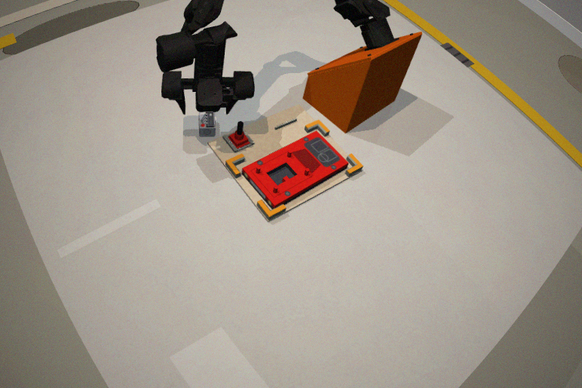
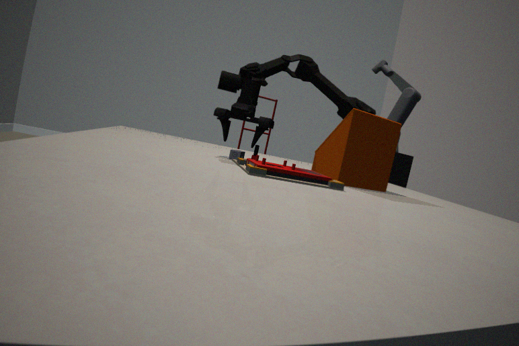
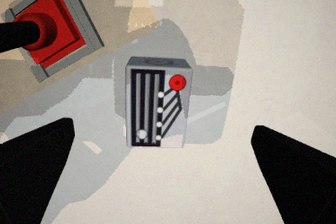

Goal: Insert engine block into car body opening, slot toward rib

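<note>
The grey engine block [image 1: 206,129] [image 2: 236,154] [image 3: 148,102] stands on the table just off the board's corner. Its top shows dark stripes, white dots and a red disc; I cannot tell which side has the slot. My gripper [image 1: 206,113] [image 2: 238,144] [image 3: 166,132] is open and empty above it, fingertips pointing down, with the block between the two fingers in the wrist view. The red car body [image 1: 301,185] [image 2: 310,173] lies on the board between corner brackets. Its dark opening [image 1: 278,173] is empty, with a small red rib [image 1: 285,179] at one edge.
A red part with a black upright peg [image 1: 239,139] [image 2: 255,157] [image 3: 61,41] stands on the tan board [image 1: 263,151], close beside the block. Four short red pegs rise around the opening. A large orange wedge [image 1: 347,92] [image 2: 364,153] stands behind the board, near the arm's base.
</note>
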